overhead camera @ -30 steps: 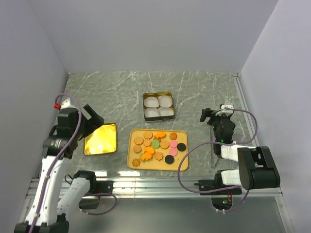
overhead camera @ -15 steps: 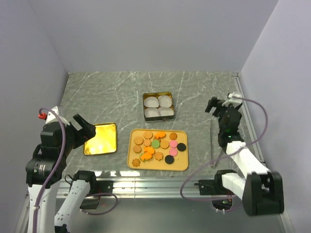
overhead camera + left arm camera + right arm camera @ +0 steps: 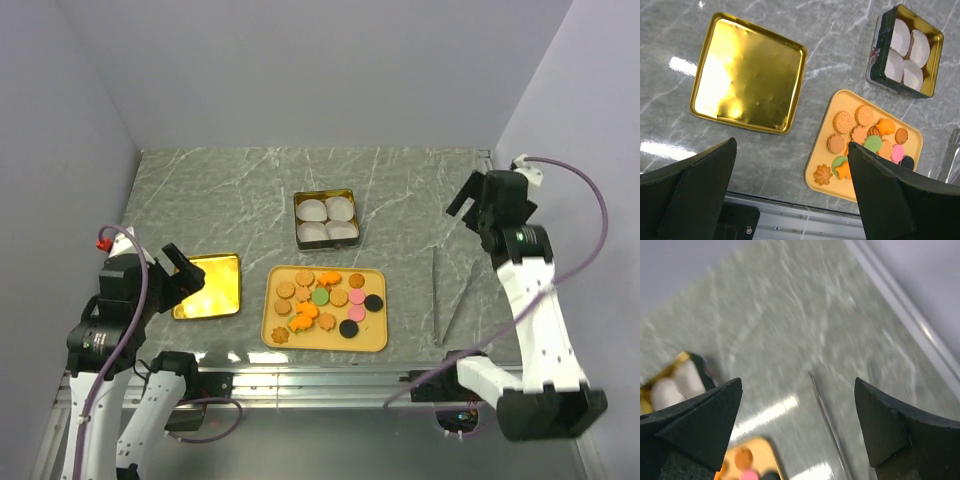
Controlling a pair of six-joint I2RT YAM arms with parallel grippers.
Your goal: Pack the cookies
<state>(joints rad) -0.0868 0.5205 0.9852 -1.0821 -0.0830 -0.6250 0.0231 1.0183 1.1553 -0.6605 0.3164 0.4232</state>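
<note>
The cookies [image 3: 325,299], in brown, orange, pink, green and black, lie on a yellow tray [image 3: 376,340] at the table's near middle. They also show in the left wrist view [image 3: 865,142]. A dark tin [image 3: 326,218] with white paper cups stands behind the tray. My left gripper [image 3: 183,268] is open and empty, held high over the near left by the gold lid [image 3: 207,286]. My right gripper [image 3: 468,198] is open and empty, raised at the far right, well above the table. The right wrist view is blurred and shows a corner of the tray [image 3: 747,460] and the tin [image 3: 675,385].
Metal tongs [image 3: 445,300] lie on the marble to the right of the tray and also show in the right wrist view [image 3: 827,415]. The gold lid [image 3: 747,72] lies flat to the left of the tray [image 3: 821,150]. Grey walls close three sides.
The left arm has drawn back toward the near left corner. The right arm has lifted and swung up to the far right, away from the tongs.
</note>
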